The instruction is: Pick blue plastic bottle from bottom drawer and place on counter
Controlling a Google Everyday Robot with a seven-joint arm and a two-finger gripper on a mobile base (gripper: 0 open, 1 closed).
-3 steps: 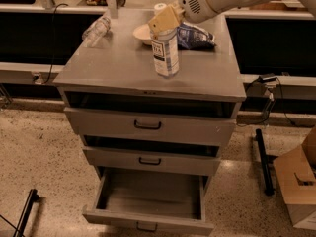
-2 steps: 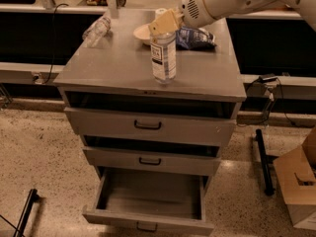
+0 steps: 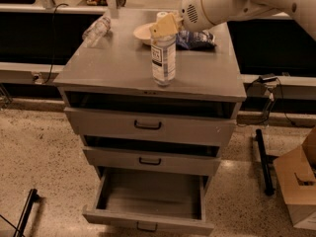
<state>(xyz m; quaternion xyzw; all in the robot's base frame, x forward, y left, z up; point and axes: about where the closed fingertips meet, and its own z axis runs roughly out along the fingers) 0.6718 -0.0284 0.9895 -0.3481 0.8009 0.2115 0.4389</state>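
The one camera looks down from in front of the cabinet (image 3: 197, 130), facing its front squarely, at middle distance. The pincer (image 3: 165, 24) sits upper centre, over the table (image 3: 118, 65).

Greys and tans on my screen.
I see the tan gripper (image 3: 165, 26) atop the clear blue plastic bottle (image 3: 163, 62), whose white label carries dark text. The counter (image 3: 118, 65) and bottom drawer (image 3: 148, 217) are grey, the handle (image 3: 147, 227) black, the floor (image 3: 44, 147) speckled beige.

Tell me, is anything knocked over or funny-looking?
Yes: a clear bottle lies on its side at the counter's back-left corner. The bottom drawer hangs open. The pincer is at the upright blue plastic bottle's cap.
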